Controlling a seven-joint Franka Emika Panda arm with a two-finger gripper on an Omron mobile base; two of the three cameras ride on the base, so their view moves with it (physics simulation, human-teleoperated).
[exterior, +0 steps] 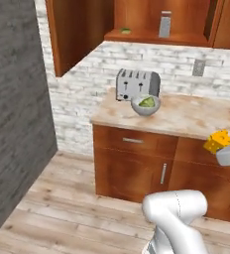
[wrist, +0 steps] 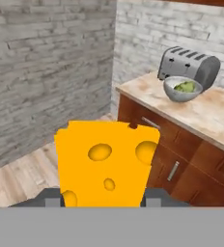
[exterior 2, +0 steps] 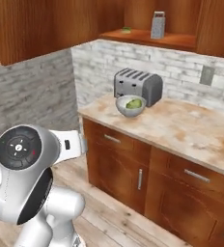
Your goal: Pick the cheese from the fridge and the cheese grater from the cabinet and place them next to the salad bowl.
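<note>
gripper (wrist: 104, 200) pinching the cheese (wrist: 106, 161), one dark finger on each side of the wedge; cheese up off the floor, out in front of the lower cabinets (exterior: 137, 163), short of the counter (exterior: 186, 119); in left base view cheese (exterior: 218, 141) shows at the arm's end, just off the counter's front edge, well right of the salad bowl (exterior: 145, 105); salad bowl with lettuce sits on the counter, touching or just in front of the toaster (exterior: 137, 84); cheese grater (exterior: 165, 25) upright on the cabinet (exterior: 151, 34) shelf, above and slightly right of the salad bowl; small green item (exterior: 125, 31) on same shelf, left of grater; cabinet door open.
</note>
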